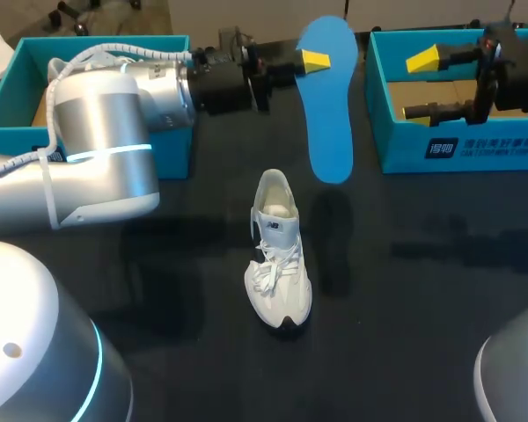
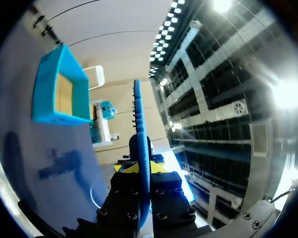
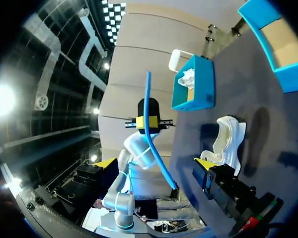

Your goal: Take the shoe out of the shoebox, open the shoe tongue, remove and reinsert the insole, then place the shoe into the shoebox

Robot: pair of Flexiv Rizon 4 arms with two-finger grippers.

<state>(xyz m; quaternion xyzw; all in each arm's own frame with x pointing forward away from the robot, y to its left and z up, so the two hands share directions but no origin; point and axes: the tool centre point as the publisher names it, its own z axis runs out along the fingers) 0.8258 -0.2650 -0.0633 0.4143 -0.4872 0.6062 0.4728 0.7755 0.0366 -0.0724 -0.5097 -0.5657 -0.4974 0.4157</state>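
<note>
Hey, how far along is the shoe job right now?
Done: the shoe stands on the table, unboxed, and the blue insole is out of it. In hand: the left tool holds the insole in the air; the right tool is open at the right shoebox. Left: reinsert the insole, box the shoe.

- The insole (image 1: 328,97) is showing plain bright blue.
- The shoe (image 1: 279,264) is showing off-white, with white laces and a dark near sole edge.
- The right shoebox (image 1: 396,145) is showing teal walls, a tan inside and white print.
- The left shoebox (image 1: 174,149) is showing matching teal.
- The table (image 1: 422,290) is showing black.
- The left gripper (image 1: 317,63) and right gripper (image 1: 416,86) are showing yellow tips.
</note>
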